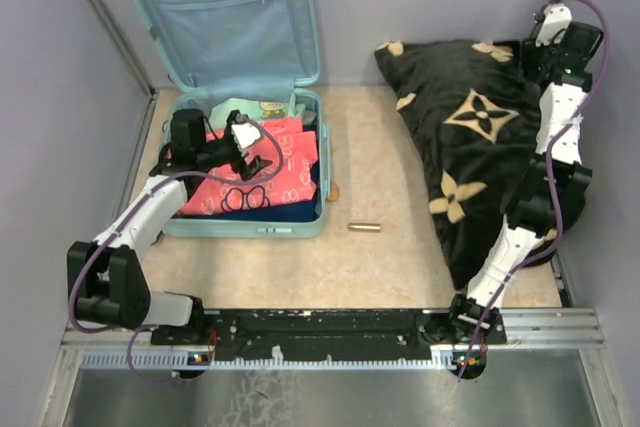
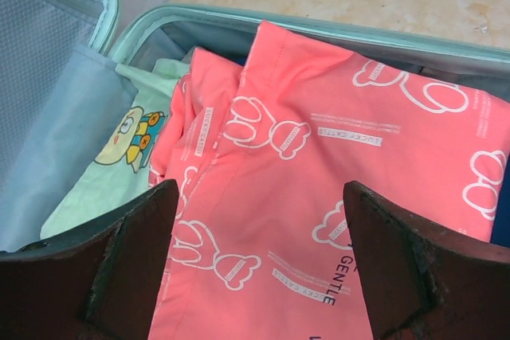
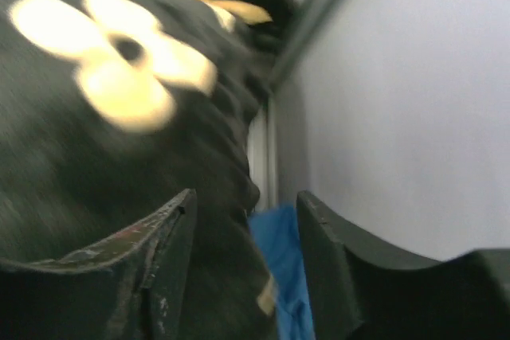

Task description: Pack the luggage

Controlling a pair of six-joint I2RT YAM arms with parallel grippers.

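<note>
The luggage (image 1: 300, 224), a pale mint-blue suitcase, lies open at the back left with its lined lid (image 1: 225, 12) standing up. Its base holds a pink printed garment (image 1: 265, 172), a mint-green cartoon garment (image 1: 245, 107) and something dark blue. My left gripper (image 1: 240, 137) hovers over the pink garment, open and empty; in the left wrist view (image 2: 259, 189) the pink garment (image 2: 319, 141) and the suitcase rim (image 2: 335, 33) lie under it. My right gripper (image 1: 548, 32) is high at the far right over the black blanket; in the right wrist view (image 3: 247, 201) it is open.
The black blanket with tan flowers (image 1: 480, 137) is heaped at the right, against the wall (image 3: 414, 101). A blue cloth (image 3: 283, 252) shows under its edge. A small brown cylinder (image 1: 364, 227) lies on the table (image 1: 380, 162) between suitcase and blanket.
</note>
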